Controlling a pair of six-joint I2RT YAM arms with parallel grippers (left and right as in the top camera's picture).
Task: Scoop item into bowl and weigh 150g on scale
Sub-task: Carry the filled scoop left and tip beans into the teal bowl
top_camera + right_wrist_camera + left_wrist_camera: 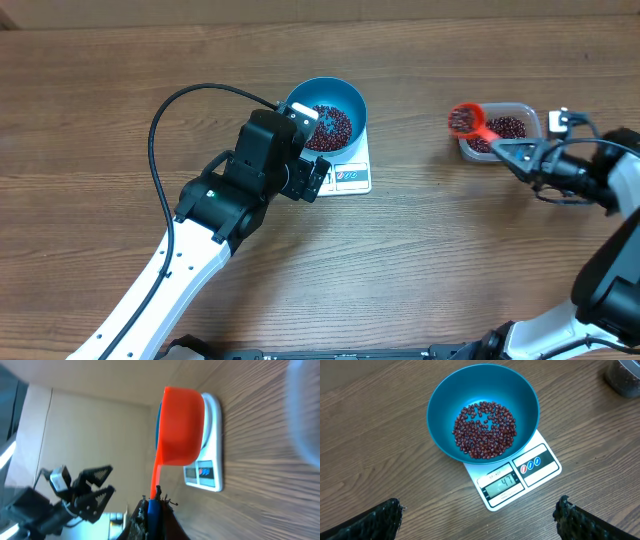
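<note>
Left tool (480,525) spread wide beside bowl (300,100), right tool (520,155) clamping scoop (465,120) near tub (530,112)

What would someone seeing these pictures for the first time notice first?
The blue bowl of dark red beans sitting on the white scale, mid-table, draws the eye first. Next comes the bright orange scoop, loaded with beans, gripped by the right gripper at the edge of the clear tub on the table's right.

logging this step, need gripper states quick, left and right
Left gripper: open, holding nothing.
Right gripper: shut on the handle of the orange scoop.
</note>
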